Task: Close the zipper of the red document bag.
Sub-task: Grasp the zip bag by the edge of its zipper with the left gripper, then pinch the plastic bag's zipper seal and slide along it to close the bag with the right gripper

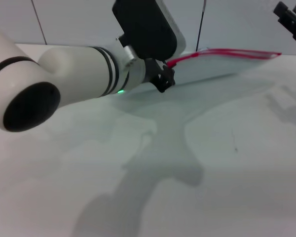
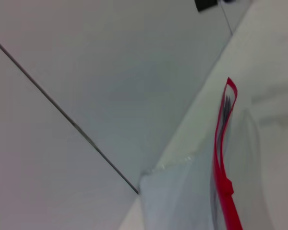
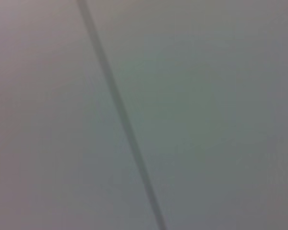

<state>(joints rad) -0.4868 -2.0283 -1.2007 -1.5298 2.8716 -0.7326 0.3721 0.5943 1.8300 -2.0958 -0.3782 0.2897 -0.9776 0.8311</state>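
Flat translucent plastic document bag (image 1: 212, 69) is held up by the left gripper above the white table (image 1: 227, 163), toward its far edge, near the panelled wall (image 1: 74, 19) behind. Red zipper strip (image 1: 222, 52) runs along the bag's far side. Left gripper (image 1: 164, 79) sits at the bag's left end, by the zipper. Right gripper (image 1: 292, 19) hangs over the table's far right corner, well apart from the bag.

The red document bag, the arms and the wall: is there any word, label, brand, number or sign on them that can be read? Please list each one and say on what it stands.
None can be read in any view.
The red document bag and its zipper carry no print.
The left gripper at the bag's end, the right gripper up at the far right, and the table show no text.
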